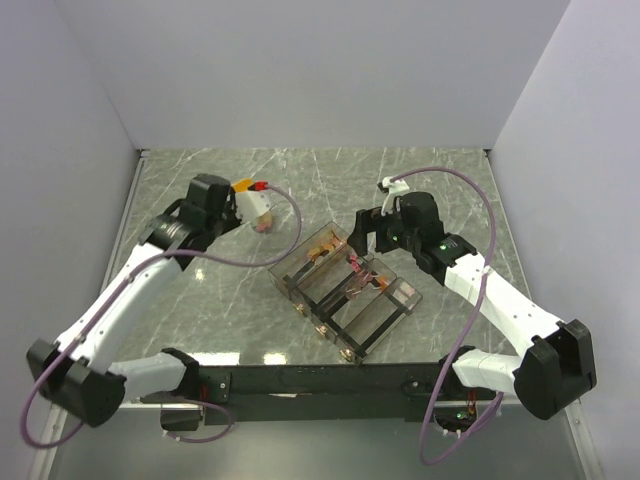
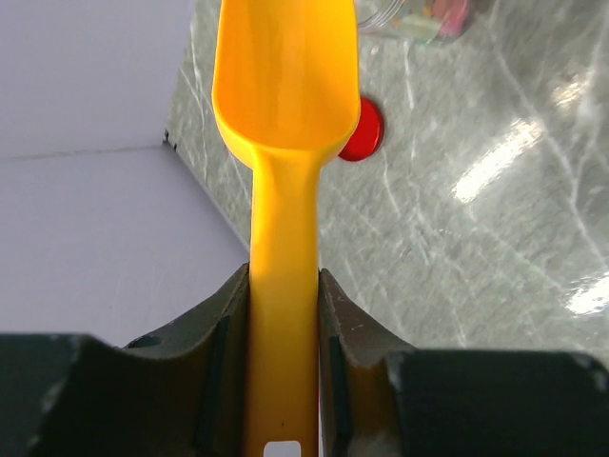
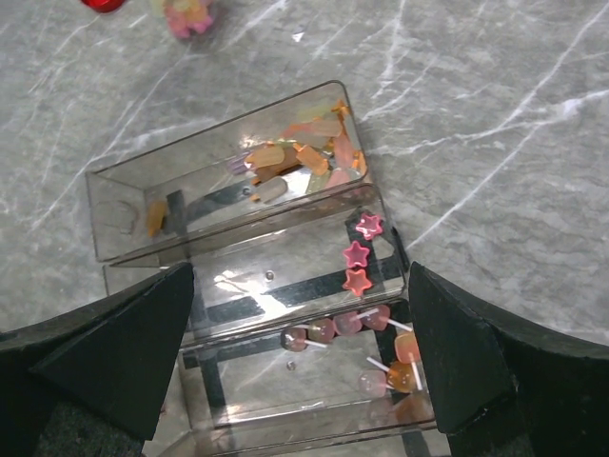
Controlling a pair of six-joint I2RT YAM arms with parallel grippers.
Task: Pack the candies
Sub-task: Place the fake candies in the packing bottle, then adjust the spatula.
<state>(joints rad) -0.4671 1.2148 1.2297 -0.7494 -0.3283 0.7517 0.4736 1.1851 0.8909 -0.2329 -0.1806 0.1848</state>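
One scoop (image 2: 285, 86) sat pinched lengthwise in the left jaws, candies (image 1: 262, 222) just beside its bowl. Right jaws gaped wide.

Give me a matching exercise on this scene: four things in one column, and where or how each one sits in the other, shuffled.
Things:
1. scoop
2. red lid
3. star candies
4. right fingers

Places or states:
A. spread wide above the clear tray
B. lying flat on the table
C. clamped by its handle between the left fingers
D. inside a compartment of the clear tray

Pairs: 1-C, 2-B, 3-D, 4-A
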